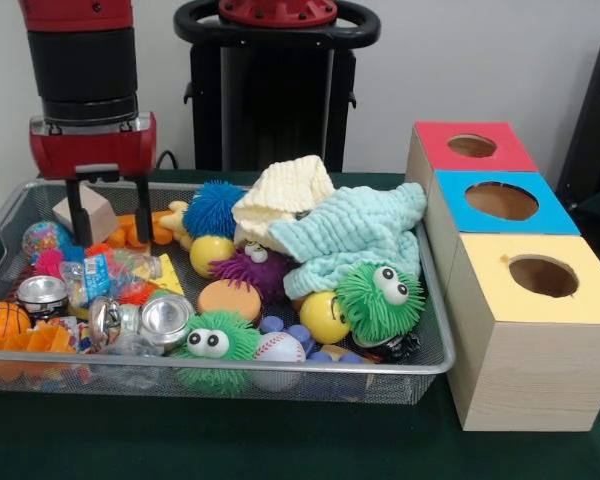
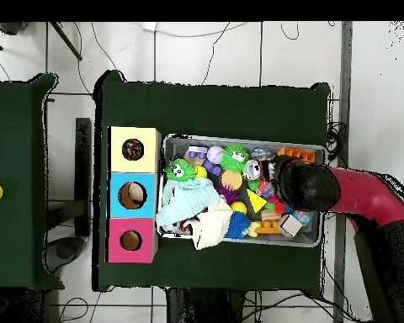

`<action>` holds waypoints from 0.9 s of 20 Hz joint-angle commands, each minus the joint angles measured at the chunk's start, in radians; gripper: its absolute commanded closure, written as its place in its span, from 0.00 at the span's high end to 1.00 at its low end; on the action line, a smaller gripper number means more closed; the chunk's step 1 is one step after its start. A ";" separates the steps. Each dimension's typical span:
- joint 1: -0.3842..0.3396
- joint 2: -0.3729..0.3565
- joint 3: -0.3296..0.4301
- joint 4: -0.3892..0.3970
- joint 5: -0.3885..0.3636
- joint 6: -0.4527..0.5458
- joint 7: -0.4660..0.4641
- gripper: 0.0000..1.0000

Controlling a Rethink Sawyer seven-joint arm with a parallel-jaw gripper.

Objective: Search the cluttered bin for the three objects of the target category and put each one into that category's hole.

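The gripper (image 1: 110, 212), jaws spread and empty, hangs over the wire bin's (image 1: 435, 352) far left corner beside a wooden block (image 1: 90, 212). The bin looks full; the blue (image 1: 501, 201) and yellow hole (image 1: 543, 276) show objects inside, so sorting seems already begun.

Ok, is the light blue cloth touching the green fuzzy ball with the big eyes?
Touching. In the front view the light blue cloth drapes straight onto the top of the green fuzzy ball, with no gap between them.
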 commanded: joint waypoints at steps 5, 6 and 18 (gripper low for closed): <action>-0.028 0.145 -0.065 0.021 -0.044 -0.099 0.068 1.00; -0.036 0.179 -0.069 0.007 -0.056 -0.113 0.056 1.00; -0.143 0.315 -0.032 -0.086 -0.095 -0.090 -0.124 1.00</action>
